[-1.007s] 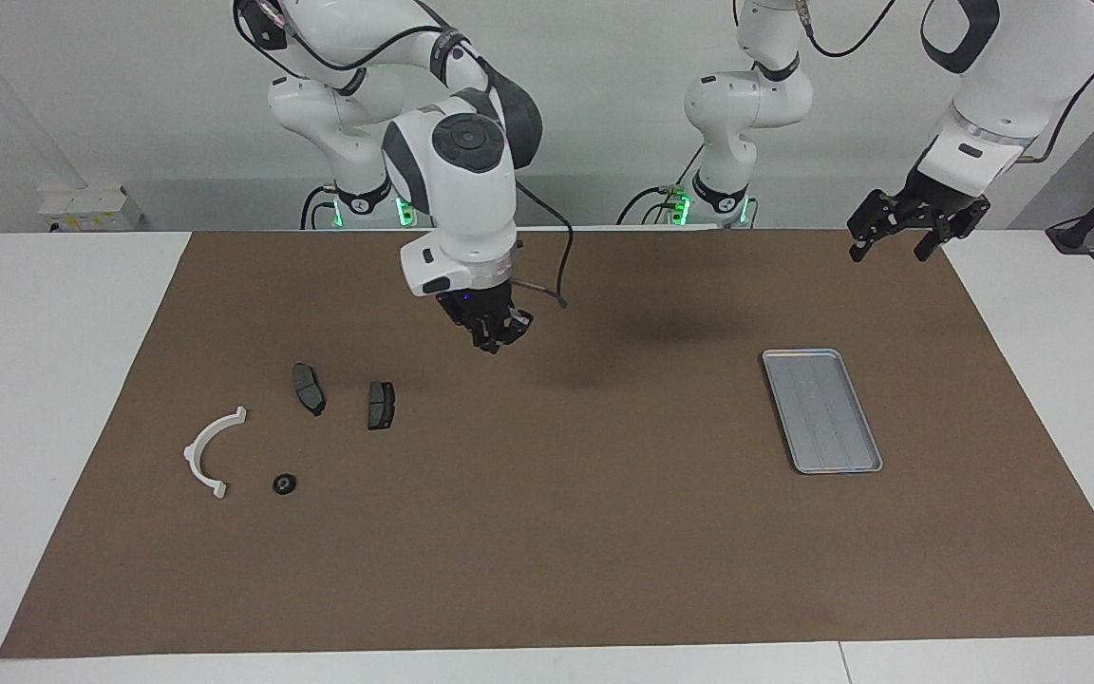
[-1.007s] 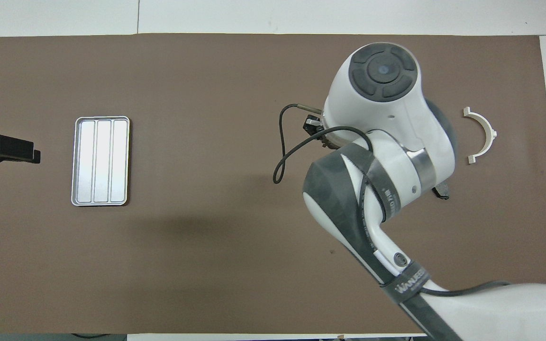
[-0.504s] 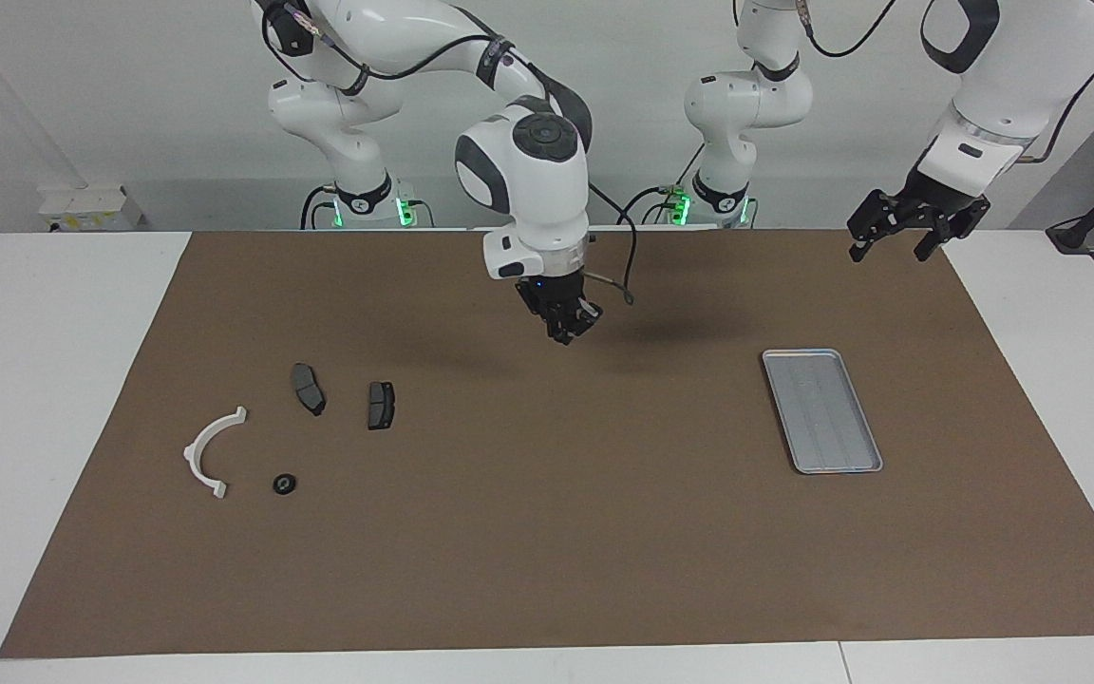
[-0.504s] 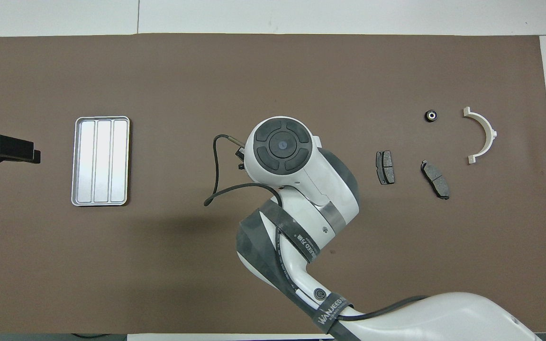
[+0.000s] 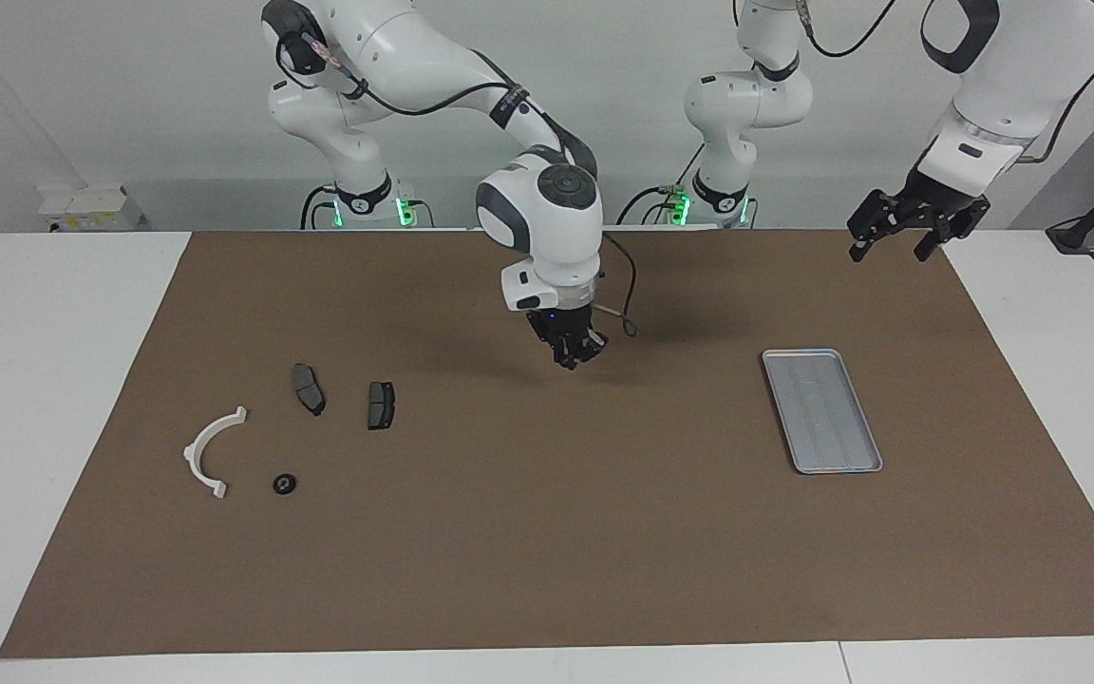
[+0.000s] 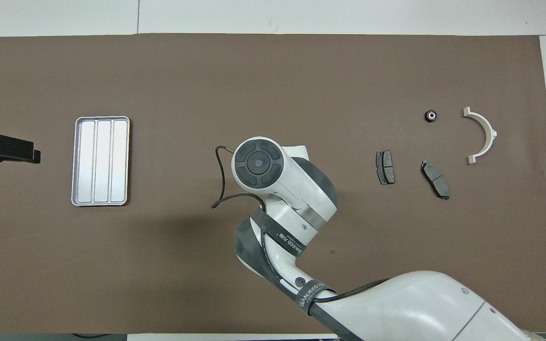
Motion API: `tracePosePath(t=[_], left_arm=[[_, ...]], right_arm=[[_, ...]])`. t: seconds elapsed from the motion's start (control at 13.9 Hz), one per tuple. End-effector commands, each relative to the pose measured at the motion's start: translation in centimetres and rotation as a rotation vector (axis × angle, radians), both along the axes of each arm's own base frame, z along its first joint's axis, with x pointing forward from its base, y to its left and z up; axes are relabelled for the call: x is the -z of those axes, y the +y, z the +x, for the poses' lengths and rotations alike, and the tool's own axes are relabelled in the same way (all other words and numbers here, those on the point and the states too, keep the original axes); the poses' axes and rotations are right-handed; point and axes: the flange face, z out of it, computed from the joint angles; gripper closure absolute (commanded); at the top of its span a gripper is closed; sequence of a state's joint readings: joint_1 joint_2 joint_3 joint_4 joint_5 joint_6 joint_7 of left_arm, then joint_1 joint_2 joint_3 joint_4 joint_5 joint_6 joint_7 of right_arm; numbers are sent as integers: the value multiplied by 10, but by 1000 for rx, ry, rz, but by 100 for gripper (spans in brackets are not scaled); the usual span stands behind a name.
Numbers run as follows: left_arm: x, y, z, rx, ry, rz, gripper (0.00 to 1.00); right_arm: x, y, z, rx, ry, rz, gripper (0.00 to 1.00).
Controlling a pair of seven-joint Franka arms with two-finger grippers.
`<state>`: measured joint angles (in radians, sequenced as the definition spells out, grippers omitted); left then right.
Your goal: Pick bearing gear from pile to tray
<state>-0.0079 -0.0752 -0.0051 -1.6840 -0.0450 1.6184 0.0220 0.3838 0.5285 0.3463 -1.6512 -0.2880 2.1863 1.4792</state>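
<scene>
Right gripper (image 5: 574, 359) fingers pinched shut over bare mat mid-table, likely carrying small bearing gear, can't see it tbh. Tray (image 5: 822, 410) well off toward left arm's end. Best centre over tray, go low before letting go. Left gripper (image 5: 892, 234) waits, jaws wide

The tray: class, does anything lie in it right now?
No, the tray shows only its bare ridged floor in the overhead view.

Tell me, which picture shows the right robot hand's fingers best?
The facing view. There the right gripper hangs in plain sight over the brown mat, fingertips shut. In the overhead view the arm's own white wrist covers the gripper completely, so its fingers cannot be seen.
</scene>
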Motion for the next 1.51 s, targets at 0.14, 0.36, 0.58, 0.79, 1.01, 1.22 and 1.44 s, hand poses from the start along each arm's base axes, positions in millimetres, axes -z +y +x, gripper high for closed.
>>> tracePosePath(t=[0.14,0.36,0.58,0.79,1.01,1.22,1.44], left_arm=[[-1,0,-7,-5,-4,-12,0],[-2,-1,-7,-8,-10,-12,0],[1,1,-7,-7,-6,-12,0],[1,5,-7,-14,-7,1,0],[1,9,-7,-15,-3,36,0],[2,4,-7,-55,-8,36,0],[3,-20,-9,-20,-8,36,0]], right_arm=[[19,1,9,2,-54,4,100],[30,-7,14,-7,-64,-7,100],[37,-10,11,-12,-66,0,100],[39,-13,12,-9,-65,0,100],[39,-13,12,-9,-64,-1,100],[38,-13,12,1,-61,1,95],[37,-14,13,9,-57,-3,28]])
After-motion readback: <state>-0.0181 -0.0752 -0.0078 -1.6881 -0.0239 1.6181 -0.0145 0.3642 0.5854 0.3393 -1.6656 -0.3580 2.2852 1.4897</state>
